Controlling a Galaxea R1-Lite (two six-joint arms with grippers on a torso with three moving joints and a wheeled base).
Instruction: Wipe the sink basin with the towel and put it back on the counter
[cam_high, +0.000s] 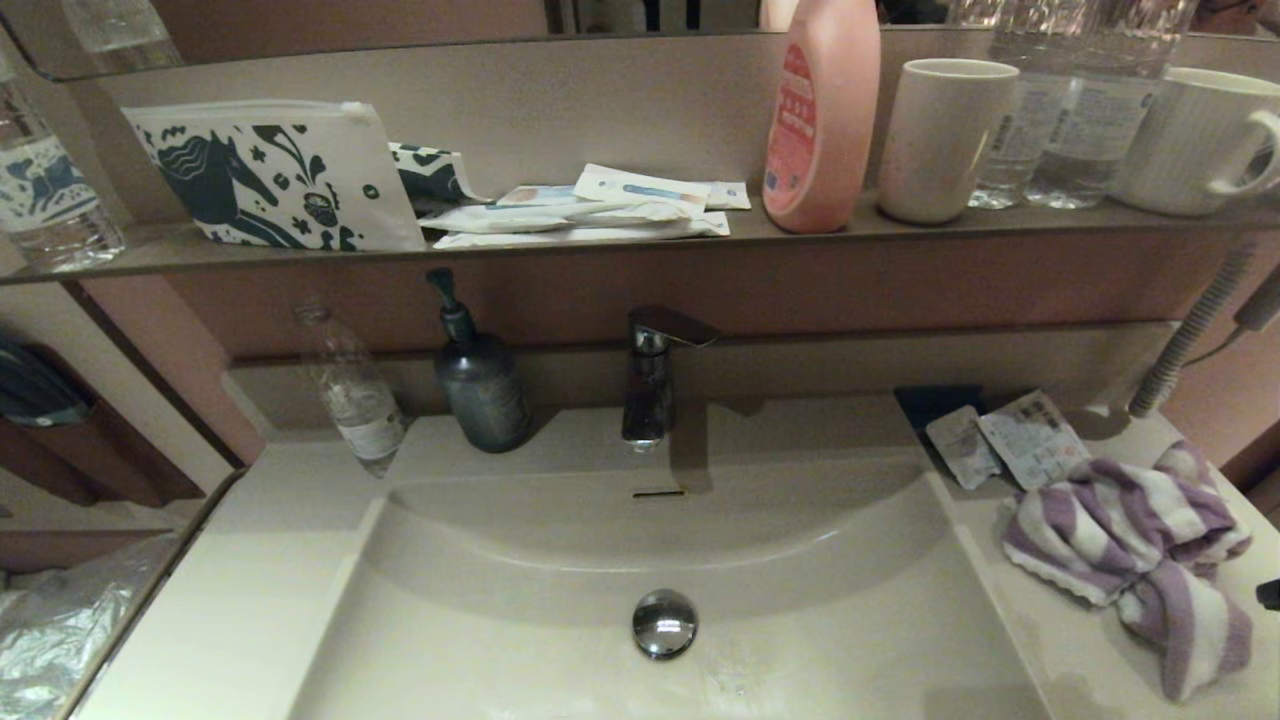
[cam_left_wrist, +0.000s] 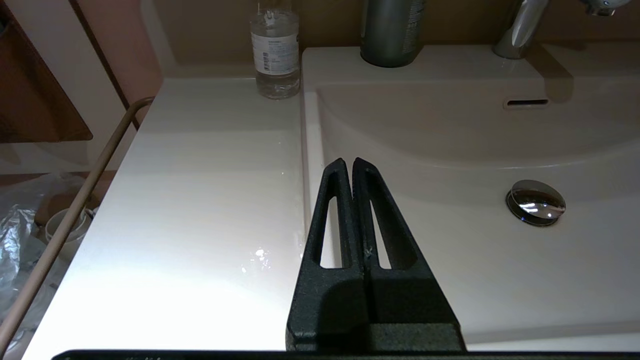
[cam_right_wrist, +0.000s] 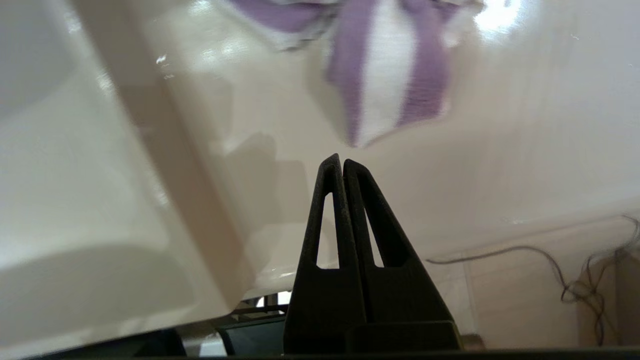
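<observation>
Towel (cam_high: 1135, 555) lies crumpled on the counter (cam_high: 1060, 640) beside the sink basin (cam_high: 520, 600) rim; we find right gripper (cam_right_wrist: 342, 162) and left gripper (cam_left_wrist: 351, 162) both clenched, empty.

Warm, dim indoor light falls from above. The faucet (cam_high: 652, 375) throws a soft shadow onto the back wall of the sink basin (cam_high: 480, 600), and the drain plug (cam_high: 664, 623) gleams with small highlights. In the left wrist view strong glare whitens the counter (cam_left_wrist: 200, 210). The right wrist view is smeared with blur, so the towel (cam_right_wrist: 380, 75) looks soft-edged. Straight lines of the shelf (cam_high: 600, 245) bow toward the head view's edges.
</observation>
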